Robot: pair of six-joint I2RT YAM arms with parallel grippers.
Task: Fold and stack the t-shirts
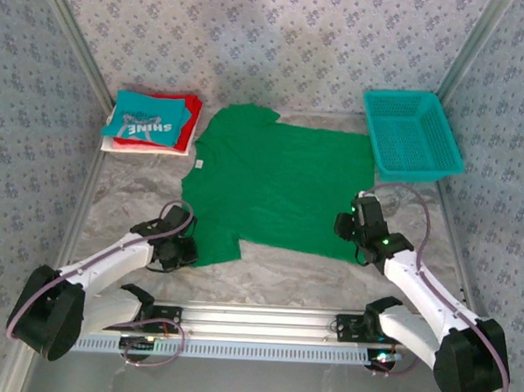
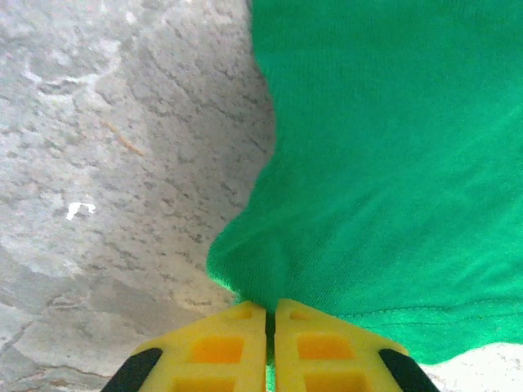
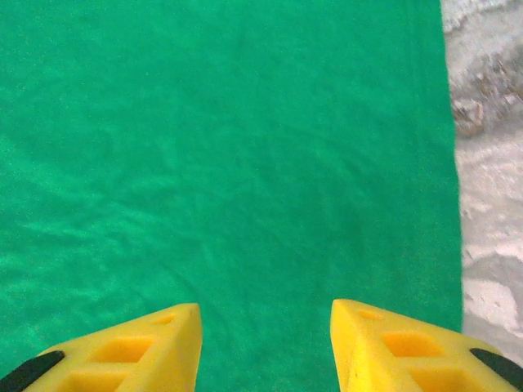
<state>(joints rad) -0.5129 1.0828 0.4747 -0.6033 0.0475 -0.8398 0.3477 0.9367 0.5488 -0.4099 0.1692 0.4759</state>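
arms [image 1: 109, 258] both stretched forward; left gripper [image 2: 270, 317] pinched on green t-shirt [image 2: 392, 163] sleeve edge, right gripper [image 3: 265, 318] spread wide over hem corner.

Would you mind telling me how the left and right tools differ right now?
The left tool is shut, pinching the green shirt's edge; the right tool is open, gripping nothing. The left tool sits at the shirt's near-left corner; the right tool hangs over cloth near its right edge. Both have yellow fingers.
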